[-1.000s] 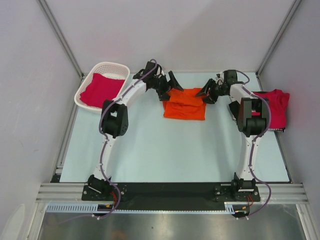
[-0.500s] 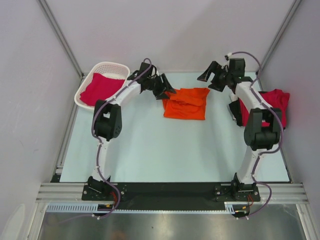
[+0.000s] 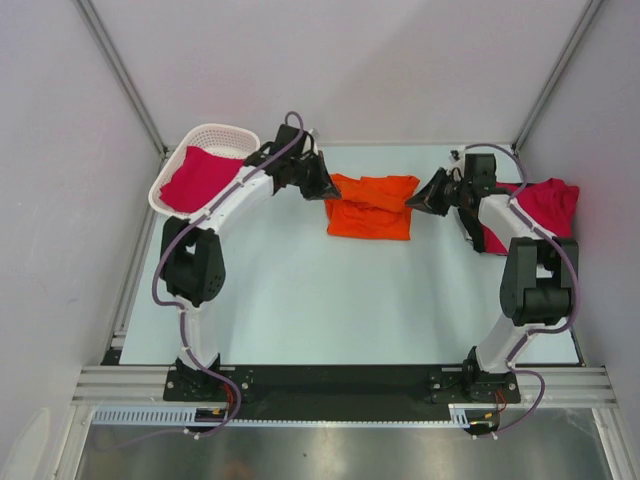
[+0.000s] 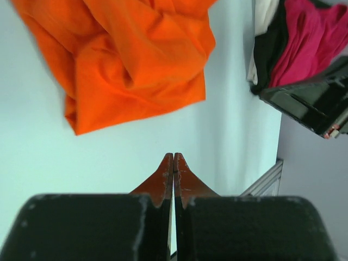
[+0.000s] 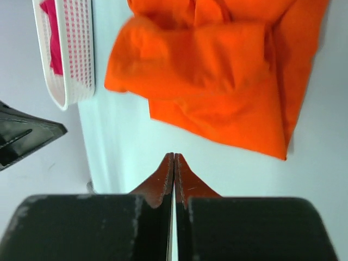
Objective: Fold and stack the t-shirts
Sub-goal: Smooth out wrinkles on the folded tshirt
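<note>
My left end effector [image 4: 173, 159] has its two fingers pressed flat together, with nothing between them. It points across the pale desk [image 3: 330, 290] toward the orange t-shirt [image 4: 136, 60]. From my left wrist, the shirt lies ahead of the fingertips and a little off to one side. A strip of bare desk separates them, so I am near the cloth but not touching it.

My right end effector [image 5: 173, 159] is pressed together in the same way and pinches nothing. The orange t-shirt lies just ahead of its tips, and here too bare desk shows between the tips and the nearest hem.

Seen from above, the orange t-shirt sits between my two end effectors. It is rumpled and loosely doubled over, with creases and overlapping layers rather than a neat fold.

Behind my left end effector, on the side away from the orange shirt, a white lattice basket [image 3: 215, 135] sits at the desk's far left corner. A red t-shirt [image 3: 200, 178] is bunched inside it. Behind my right end effector, beside my right arm at the desk's right edge, lies a second red t-shirt [image 3: 548, 205], also crumpled. It is well apart from the orange one.
</note>
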